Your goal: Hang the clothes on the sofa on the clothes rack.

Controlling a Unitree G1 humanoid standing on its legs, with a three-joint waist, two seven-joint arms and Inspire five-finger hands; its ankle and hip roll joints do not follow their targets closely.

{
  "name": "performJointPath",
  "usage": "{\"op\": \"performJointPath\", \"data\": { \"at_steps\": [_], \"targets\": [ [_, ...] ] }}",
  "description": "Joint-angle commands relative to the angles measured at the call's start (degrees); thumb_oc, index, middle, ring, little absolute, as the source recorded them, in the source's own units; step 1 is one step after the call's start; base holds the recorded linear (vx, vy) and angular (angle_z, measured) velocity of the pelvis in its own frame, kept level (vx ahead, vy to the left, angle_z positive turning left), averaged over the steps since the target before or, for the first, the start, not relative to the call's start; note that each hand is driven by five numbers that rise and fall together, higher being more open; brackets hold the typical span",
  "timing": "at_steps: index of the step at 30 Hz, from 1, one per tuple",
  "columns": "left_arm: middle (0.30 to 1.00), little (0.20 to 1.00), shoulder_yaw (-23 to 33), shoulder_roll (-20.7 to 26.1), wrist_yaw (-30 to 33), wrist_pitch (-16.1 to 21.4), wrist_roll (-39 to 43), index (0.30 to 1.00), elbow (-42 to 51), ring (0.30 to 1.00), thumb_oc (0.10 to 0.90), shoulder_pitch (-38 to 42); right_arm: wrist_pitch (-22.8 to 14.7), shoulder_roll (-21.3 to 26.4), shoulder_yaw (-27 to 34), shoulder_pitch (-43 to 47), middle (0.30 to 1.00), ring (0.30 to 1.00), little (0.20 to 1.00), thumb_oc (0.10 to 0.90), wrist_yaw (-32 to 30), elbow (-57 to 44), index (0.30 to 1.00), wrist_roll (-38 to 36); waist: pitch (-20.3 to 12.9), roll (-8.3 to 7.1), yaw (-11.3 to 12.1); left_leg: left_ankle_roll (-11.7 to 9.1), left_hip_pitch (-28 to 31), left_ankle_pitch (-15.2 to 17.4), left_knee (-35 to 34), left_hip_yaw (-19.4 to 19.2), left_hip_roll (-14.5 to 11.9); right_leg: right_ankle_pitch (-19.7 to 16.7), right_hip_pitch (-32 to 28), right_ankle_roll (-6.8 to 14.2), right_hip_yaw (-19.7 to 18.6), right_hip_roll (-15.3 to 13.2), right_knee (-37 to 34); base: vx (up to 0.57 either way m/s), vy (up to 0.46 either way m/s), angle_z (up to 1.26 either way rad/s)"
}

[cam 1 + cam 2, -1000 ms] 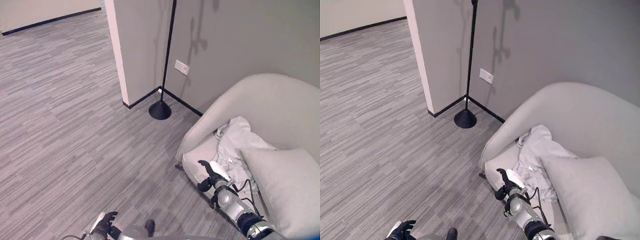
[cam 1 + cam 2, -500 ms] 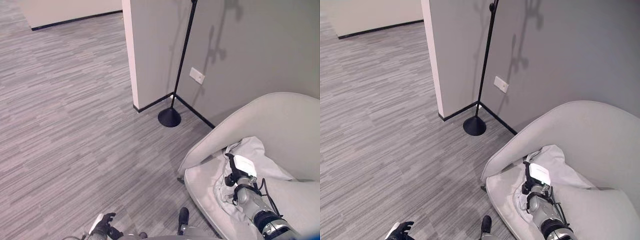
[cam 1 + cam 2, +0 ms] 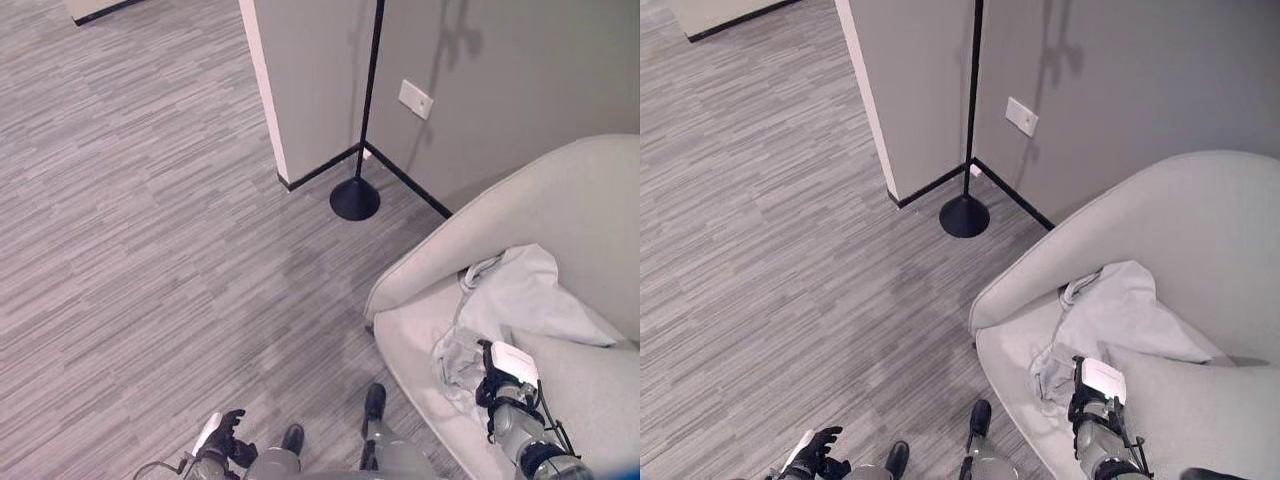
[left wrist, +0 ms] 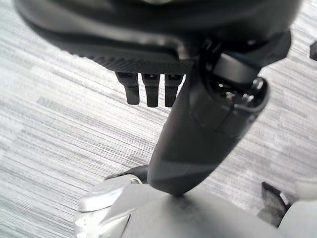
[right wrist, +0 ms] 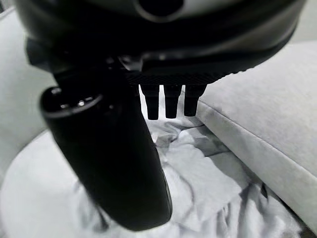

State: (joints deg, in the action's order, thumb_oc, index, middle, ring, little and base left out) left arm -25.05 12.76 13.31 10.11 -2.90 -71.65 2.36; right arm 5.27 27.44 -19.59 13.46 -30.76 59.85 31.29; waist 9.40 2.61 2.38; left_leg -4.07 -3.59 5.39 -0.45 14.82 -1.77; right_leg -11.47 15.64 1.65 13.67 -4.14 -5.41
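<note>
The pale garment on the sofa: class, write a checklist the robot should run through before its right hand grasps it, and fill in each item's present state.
1. Pale garment lies crumpled on the sofa seat, reachable: ok.
2. Right hand over the garment's near edge: ok.
3. Right hand open, fingers straight above the cloth, not yet gripping: ok.
4. Cushion beside the garment; whether it pins any cloth: cannot tell.
5. Left hand low over the floor, away from the sofa: ok.
6. Clothes rack pole and base stand at the wall corner; hooks: cannot tell.

clothes (image 3: 505, 300): soft crumpled pale cloth | sofa (image 3: 540, 205): matt grey fabric | rack base (image 3: 355, 199): matt black metal
</note>
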Motion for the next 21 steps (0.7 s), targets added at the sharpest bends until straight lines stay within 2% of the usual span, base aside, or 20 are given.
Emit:
{"op": "performJointPath", "data": {
  "at_steps": [1, 2, 4, 10, 13, 18, 21],
  "targets": [
    [0.9, 0.9, -4.5, -1.7, 0.6, 2.8, -2.4, 0.9, 0.8, 0.9, 0.8, 3.5, -0.7, 7.9, 4.1, 9.0, 0.9, 0.9, 0.9, 0.8, -10.2, -4.5, 0.9, -5.9, 1.9, 0.66, 0.3, -2.3, -4.0, -6.7, -4.6, -0.3, -3.3, 3.9, -3.7, 6.6, -2.6, -4.1, 0.4, -0.03, -0.012, -0.06],
    [0.9, 0.9, -4.5, -1.7, 0.6, 2.8, -2.3, 0.9, 0.8, 0.9, 0.8, 3.5, -0.7, 7.9, 4.1, 9.0, 0.9, 0.9, 0.9, 0.8, -10.2, -4.4, 0.9, -6.0, 1.9, 0.7, 0.4, -2.3, -4.1, -6.7, -4.6, -0.3, -3.3, 3.8, -3.6, 6.6, -2.6, -4.1, 0.4, 0.0, 0.0, 0.0],
    [0.9, 0.9, -7.2, -1.8, 0.9, 3.2, -2.7, 0.9, 2.2, 0.9, 0.8, 4.3, -1.1, 9.4, 5.6, 13.7, 0.9, 0.9, 0.9, 0.8, -14.7, -5.2, 0.9, -9.4, 2.2, 1.51, 0.5, -2.4, -5.1, -7.0, -4.6, -0.6, -3.2, 3.9, -2.7, 6.5, -2.7, -4.0, 0.4, 0.0, 0.0, 0.0],
    [0.9, 0.9, -8.6, -2.2, 0.7, 2.5, -3.4, 0.9, 3.0, 0.9, 0.8, 5.0, 0.5, 12.1, 10.2, 15.1, 0.9, 0.9, 0.9, 0.8, -19.7, -16.0, 0.9, -7.2, 2.2, 2.34, 0.2, -2.9, -5.8, -7.1, -4.6, -1.1, -3.7, 4.6, -2.7, 6.3, -2.1, -3.8, 0.4, 0.02, -0.022, 0.01],
    [0.9, 0.9, -8.7, -2.3, 0.5, 2.4, -4.0, 0.9, 2.6, 0.9, 0.8, 4.9, 1.1, 13.0, 11.4, 15.0, 0.9, 0.9, 0.9, 0.8, -20.5, -16.9, 0.9, -6.3, 2.2, 2.48, 0.3, -3.3, -6.0, -7.3, -4.6, -0.9, -4.0, 4.9, -3.0, 6.1, -1.6, -3.7, 0.4, 0.04, -0.044, 0.08],
    [0.9, 0.9, -9.9, -1.9, 0.6, 2.4, -4.4, 0.9, 3.0, 0.9, 0.8, 4.9, 2.3, 14.5, 11.3, 19.1, 0.9, 0.9, 0.9, 0.8, -21.2, -11.6, 0.9, -8.3, 2.4, 3.02, 0.9, -3.9, -7.1, -7.9, -4.6, -0.5, -4.1, 5.2, -2.9, 6.1, 0.1, -3.8, 0.4, 0.04, -0.053, 0.2],
    [0.9, 0.9, -11.3, -1.9, 0.8, 2.4, -3.4, 0.9, 3.4, 0.9, 0.8, 5.2, 3.6, 15.7, 8.4, 24.5, 0.9, 0.9, 0.9, 0.8, -19.6, -5.9, 0.9, -10.9, 3.1, 3.54, 1.4, -4.4, -8.3, -8.6, -4.6, -0.5, -4.0, 5.2, -2.3, 6.1, 1.1, -3.9, 0.4, 0.02, -0.027, 0.07]
  ]
}}
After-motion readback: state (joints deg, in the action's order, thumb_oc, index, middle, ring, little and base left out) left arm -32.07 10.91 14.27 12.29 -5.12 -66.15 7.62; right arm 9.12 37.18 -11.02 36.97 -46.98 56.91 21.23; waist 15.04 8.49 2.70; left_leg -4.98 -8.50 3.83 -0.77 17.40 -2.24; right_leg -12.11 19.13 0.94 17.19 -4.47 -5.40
